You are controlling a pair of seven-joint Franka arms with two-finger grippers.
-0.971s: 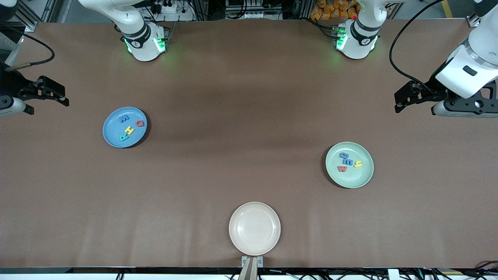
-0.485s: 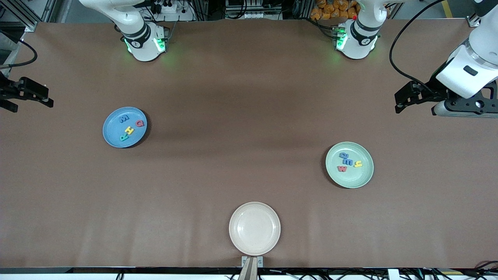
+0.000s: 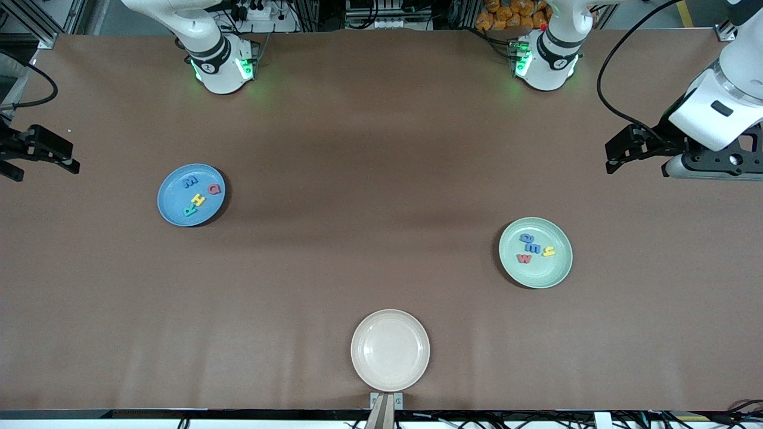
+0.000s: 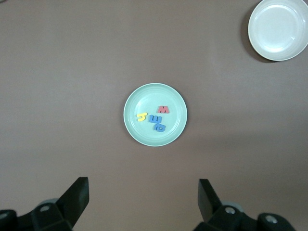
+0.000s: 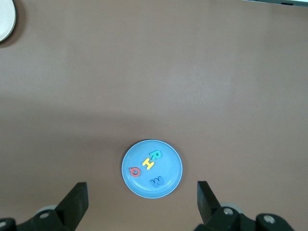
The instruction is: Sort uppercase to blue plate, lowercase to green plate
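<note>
Right gripper (image 3: 36,152) has drawn back to the table's edge at the right arm's end, jaws wide and empty.
Left gripper (image 3: 623,152) hangs over the left arm's end, also wide and empty. Uppercase (image 3: 199,193) letters lie flat in the blue plate (image 3: 170,208), the R-H-Q row slanting; lowercase (image 3: 535,247) letters cluster in the green plate (image 3: 545,277). Bare table (image 3: 357,208) separates both plates from the beige plate (image 3: 390,369) at the near edge.

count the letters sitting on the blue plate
4, all on the blue plate toward the right arm's end: blue M, red Q, yellow H, teal R. None looks hidden.
</note>
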